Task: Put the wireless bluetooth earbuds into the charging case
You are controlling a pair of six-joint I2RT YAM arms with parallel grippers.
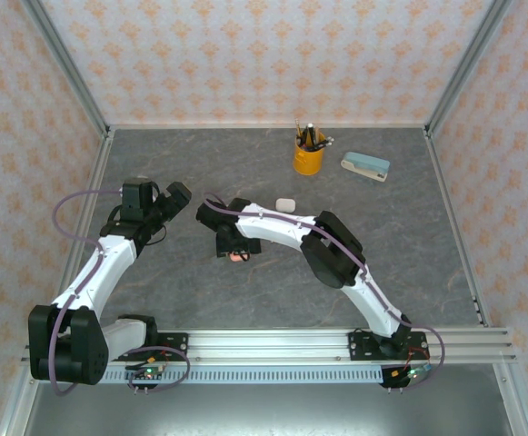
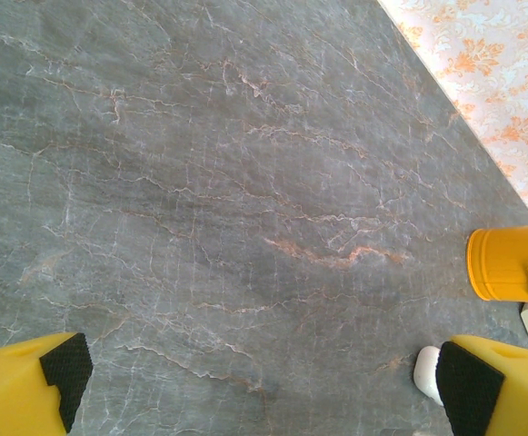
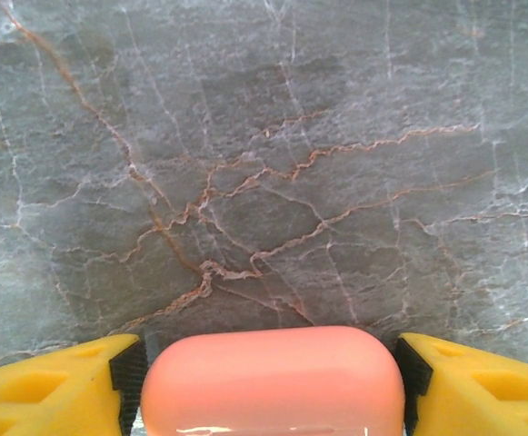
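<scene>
We have the pink case (image 3: 273,392) pinched end to end between the pads of the right gripper (image 3: 264,372), its long axis straight across the jaws, while the left gripper (image 2: 259,381) hangs wide apart over the table (image 2: 245,182), the white case (image 2: 425,371) just beside one finger.

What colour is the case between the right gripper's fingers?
Salmon pink. The case shows best in the right wrist view.

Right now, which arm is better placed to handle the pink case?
Right: the right gripper holds the pink case, pads against both sides. The left gripper hangs open over the table, holding nothing.
</scene>
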